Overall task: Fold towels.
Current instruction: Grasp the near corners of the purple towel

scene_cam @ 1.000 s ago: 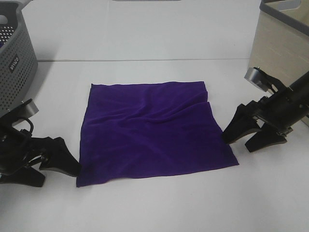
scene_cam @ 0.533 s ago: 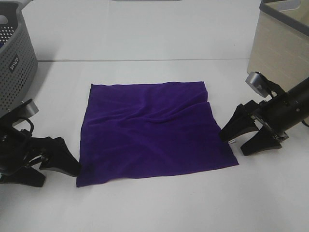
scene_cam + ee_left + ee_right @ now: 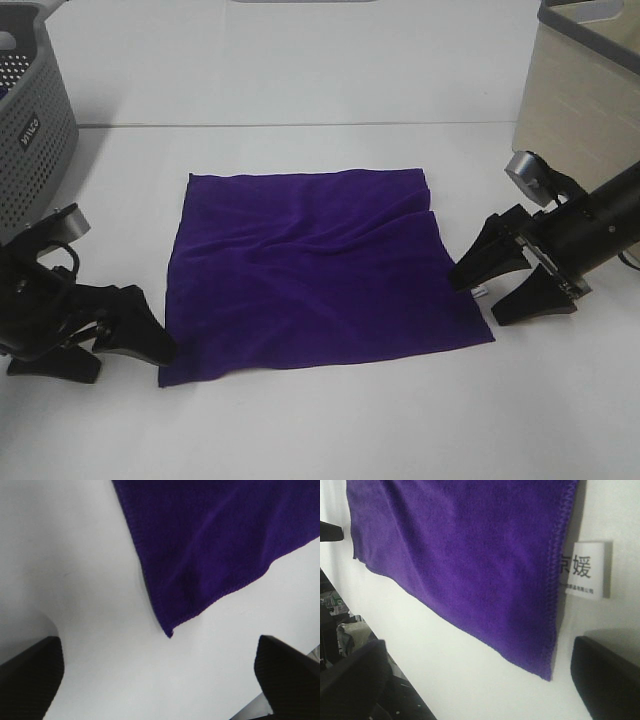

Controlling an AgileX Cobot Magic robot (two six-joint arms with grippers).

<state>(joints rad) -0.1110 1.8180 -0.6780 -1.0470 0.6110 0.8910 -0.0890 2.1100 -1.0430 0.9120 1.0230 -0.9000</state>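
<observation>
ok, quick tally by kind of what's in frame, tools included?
Purple towel: 1
Grey perforated basket: 1
Beige bin: 1
Tools: 2 (left tool, right tool, both open)
Total: 5

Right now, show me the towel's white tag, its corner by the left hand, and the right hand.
white tag (image 3: 585,570), right wrist view, on its printed face.
towel corner (image 3: 174,622), left wrist view, just inside the tip.
right hand (image 3: 476,300), exterior high view, midway between its fingertips.
</observation>
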